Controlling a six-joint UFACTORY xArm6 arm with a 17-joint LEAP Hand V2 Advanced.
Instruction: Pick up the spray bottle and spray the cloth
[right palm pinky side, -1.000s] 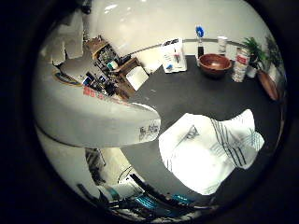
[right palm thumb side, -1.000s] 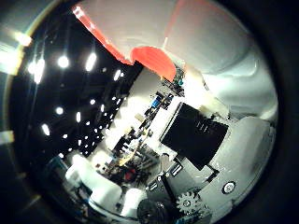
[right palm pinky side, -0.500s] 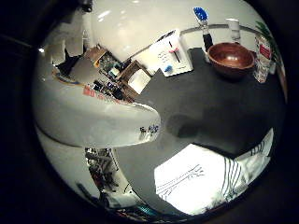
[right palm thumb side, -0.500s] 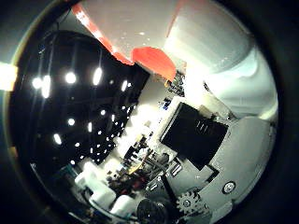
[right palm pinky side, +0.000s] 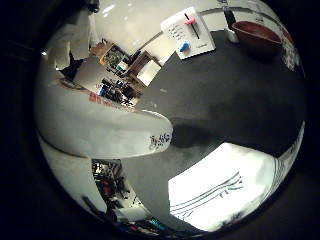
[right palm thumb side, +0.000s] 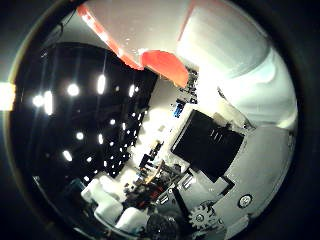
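My hand (right palm thumb side: 235, 165) wraps the white spray bottle (right palm pinky side: 100, 130) against my palm, held above the striped cloth (right palm pinky side: 225, 190) on the dark worktop (right palm pinky side: 225, 100), positioned for spraying.

Your hand (right palm thumb side: 235, 165) shows mostly in the thumb-side palm view: white and black body parts w/ a small gear near the edge, close to the cam. A white finger (right palm thumb side: 240, 65) curves across that view, pressed round the white and red spray bottle (right palm thumb side: 145, 35), so the hand's curled on it and carrying it. In the little-finger-side view the bottle's white body crosses right by the palm. That palm cam looks down on the dark worktop (right palm pinky side: 225, 95), well apart from it. Hand's up in the air, touching nothing but the bottle.
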